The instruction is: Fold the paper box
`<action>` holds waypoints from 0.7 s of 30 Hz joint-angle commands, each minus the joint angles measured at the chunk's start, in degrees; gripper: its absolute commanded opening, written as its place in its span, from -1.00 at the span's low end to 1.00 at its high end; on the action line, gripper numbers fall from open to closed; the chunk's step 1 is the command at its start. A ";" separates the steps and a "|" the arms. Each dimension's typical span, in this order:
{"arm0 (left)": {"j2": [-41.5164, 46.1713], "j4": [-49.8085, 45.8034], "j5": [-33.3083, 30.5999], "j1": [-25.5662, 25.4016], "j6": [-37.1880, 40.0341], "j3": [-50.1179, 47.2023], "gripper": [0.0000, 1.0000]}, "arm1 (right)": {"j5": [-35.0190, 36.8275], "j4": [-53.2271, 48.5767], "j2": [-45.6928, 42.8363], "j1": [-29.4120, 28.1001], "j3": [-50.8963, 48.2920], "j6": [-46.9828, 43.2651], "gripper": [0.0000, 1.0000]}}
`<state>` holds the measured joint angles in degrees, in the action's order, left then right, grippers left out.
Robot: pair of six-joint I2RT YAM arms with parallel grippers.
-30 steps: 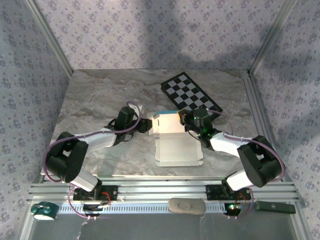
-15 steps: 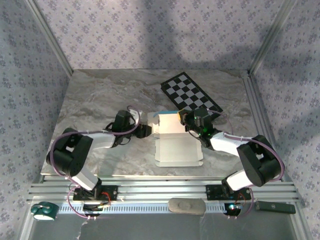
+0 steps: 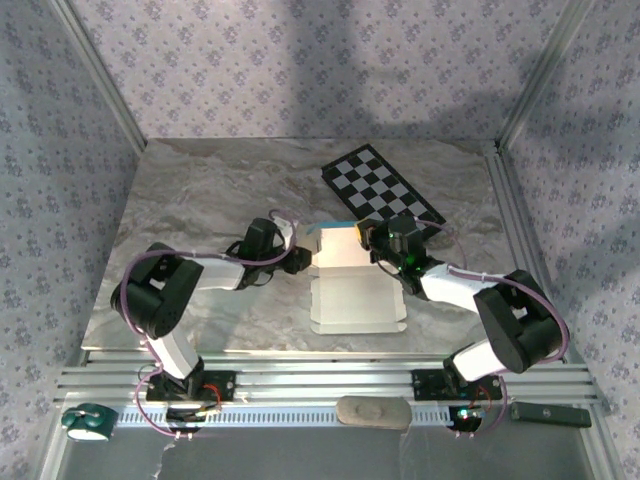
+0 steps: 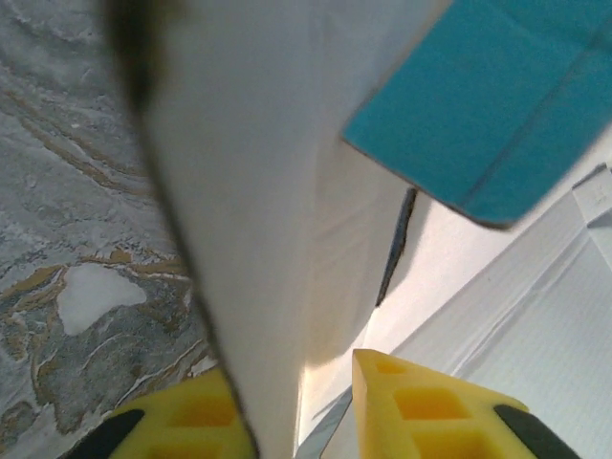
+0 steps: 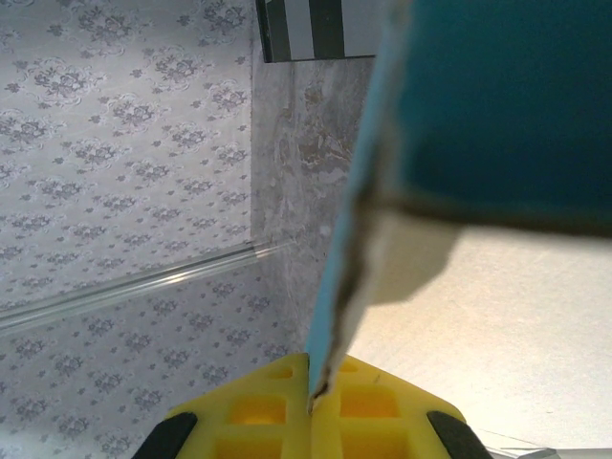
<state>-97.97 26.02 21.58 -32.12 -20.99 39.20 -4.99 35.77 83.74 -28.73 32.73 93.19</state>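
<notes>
1. The paper box [image 3: 355,298] lies at the middle of the marble-patterned table [image 3: 200,190], between the two arms. It is part-folded. A white panel with tabbed edges lies flat toward the near side. The far portion stands raised, with a strip of turquoise along its top.
2. The checkerboard [image 3: 383,192] lies flat on the table beyond the box, to the right. Its near corner is close to the raised portion; whether the two touch cannot be told.
3. The left gripper [image 3: 300,258] sits at the left end of the raised portion.
   - In the left wrist view, an upright white wall of the box passes between its jaws.
   - The jaws stand narrowly apart, and a gap shows between the card and one jaw, so the wall is not pinched.
   - A turquoise flap shows farther along the wall.
4. The right gripper [image 3: 368,237] sits at the right end of the raised portion.
   - In the right wrist view, its jaws are pressed together on a turquoise-faced card edge.
   - The edge runs down into the seam between the jaws, so this pincer holds the box.
5. Both arms reach inward, low over the table.
</notes>
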 commanded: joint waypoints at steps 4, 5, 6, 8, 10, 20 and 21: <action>-0.40 -0.57 -3.28 -0.77 0.56 1.75 -0.58 | -0.42 -0.04 0.85 0.54 1.05 0.32 -1.00; -0.23 -1.06 -3.77 -0.95 0.76 1.74 -0.58 | -0.34 0.00 0.85 0.52 1.10 0.33 -1.00; 0.03 -1.58 -4.53 -1.08 0.91 1.75 -0.59 | -0.25 0.00 0.83 0.52 1.11 0.33 -1.00; 0.40 -2.47 -5.30 -1.28 1.21 1.70 -0.62 | -0.24 -0.03 0.82 0.55 1.00 0.31 -1.00; 0.52 -3.16 -5.83 -1.59 1.55 2.05 -0.66 | -0.19 0.00 0.89 0.52 1.01 0.30 -1.00; 1.42 -7.99 -11.83 -3.94 1.92 3.78 -1.00 | 0.31 -0.59 0.85 -0.07 1.44 0.33 -1.00; 1.68 -8.92 -13.07 -4.15 1.88 4.08 -1.00 | 0.46 -0.68 0.81 -0.18 1.41 0.31 -1.00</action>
<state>-97.69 20.84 12.80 -35.62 -19.94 41.91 -4.25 35.73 84.29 -28.38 32.84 93.23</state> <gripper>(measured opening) 0.056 0.058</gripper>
